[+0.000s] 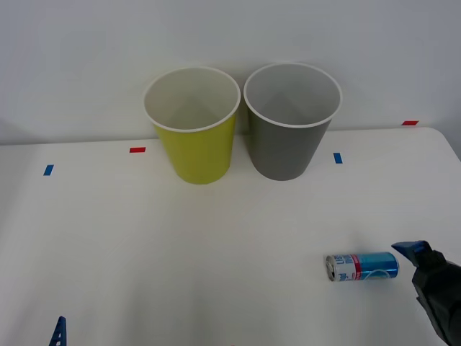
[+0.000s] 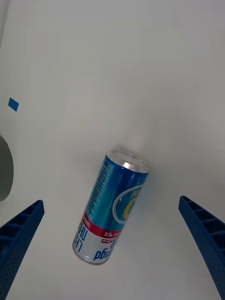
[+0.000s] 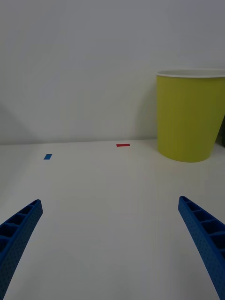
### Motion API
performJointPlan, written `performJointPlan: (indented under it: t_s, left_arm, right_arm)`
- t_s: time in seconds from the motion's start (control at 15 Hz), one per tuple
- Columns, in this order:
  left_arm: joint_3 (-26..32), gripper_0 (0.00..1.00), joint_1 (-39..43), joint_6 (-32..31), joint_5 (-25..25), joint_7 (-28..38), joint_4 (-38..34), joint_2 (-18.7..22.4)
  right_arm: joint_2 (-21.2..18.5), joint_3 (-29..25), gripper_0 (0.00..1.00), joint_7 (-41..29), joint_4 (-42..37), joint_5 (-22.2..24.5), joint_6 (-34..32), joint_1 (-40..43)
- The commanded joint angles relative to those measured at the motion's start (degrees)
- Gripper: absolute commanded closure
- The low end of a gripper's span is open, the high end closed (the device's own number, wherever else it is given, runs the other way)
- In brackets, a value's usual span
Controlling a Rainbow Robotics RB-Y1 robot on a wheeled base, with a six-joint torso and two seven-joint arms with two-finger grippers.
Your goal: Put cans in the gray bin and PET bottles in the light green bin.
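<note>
Your can (image 1: 361, 267) lay on its side on the white tabletop (image 1: 180, 245), near the front right, well apart from both bins. Your right gripper (image 2: 112, 243) hovered just beside it with jaws wide apart, the can not yet between them. The light green bin (image 1: 194, 126) and gray bin (image 1: 289, 121) stood upright side by side at the back. Your left gripper (image 3: 110, 243) waited at the front left, jaws apart

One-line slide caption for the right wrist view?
Open right tool hovers over the blue can lying on its side on the white table.
</note>
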Motion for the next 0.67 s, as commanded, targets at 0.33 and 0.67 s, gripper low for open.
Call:
performJointPlan:
  t_s: [0.33,0.67]
  left_arm:
    - [0.0,0.0,0.0,0.0,0.0,0.0,0.0,0.0]
    - [0.0,0.0,0.0,0.0,0.0,0.0,0.0,0.0]
  right_arm:
    - [-10.56,3.17,0.0,-25.4,5.39,-8.4,3.3,-9.63]
    - [-18.03,4.48,0.0,-33.75,8.37,-15.25,8.14,-16.31]
